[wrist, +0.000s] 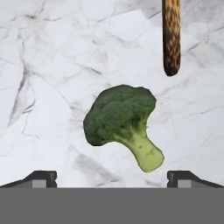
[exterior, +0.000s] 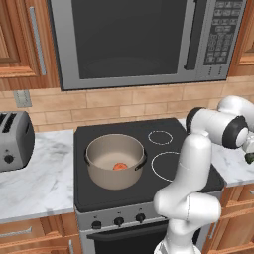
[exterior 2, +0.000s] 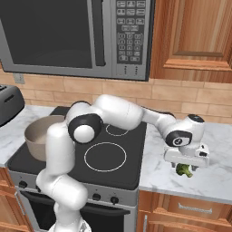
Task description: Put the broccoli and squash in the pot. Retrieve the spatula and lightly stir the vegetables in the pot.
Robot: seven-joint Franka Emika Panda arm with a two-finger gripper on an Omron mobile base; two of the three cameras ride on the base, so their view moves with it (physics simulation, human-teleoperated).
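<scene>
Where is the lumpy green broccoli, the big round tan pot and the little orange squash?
Lumpy green broccoli [wrist: 119, 113]: hand view, on its dark green head.
Big round tan pot [exterior: 116, 178]: left base view, on its front outer wall.
Little orange squash [exterior: 119, 166]: left base view, on its top, inside the pot.

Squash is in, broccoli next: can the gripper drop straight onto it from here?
Probably yes. The gripper hangs open right above the broccoli on the marble counter, with nothing between them. The spatula lies clear of the broccoli, off to one side.
</scene>
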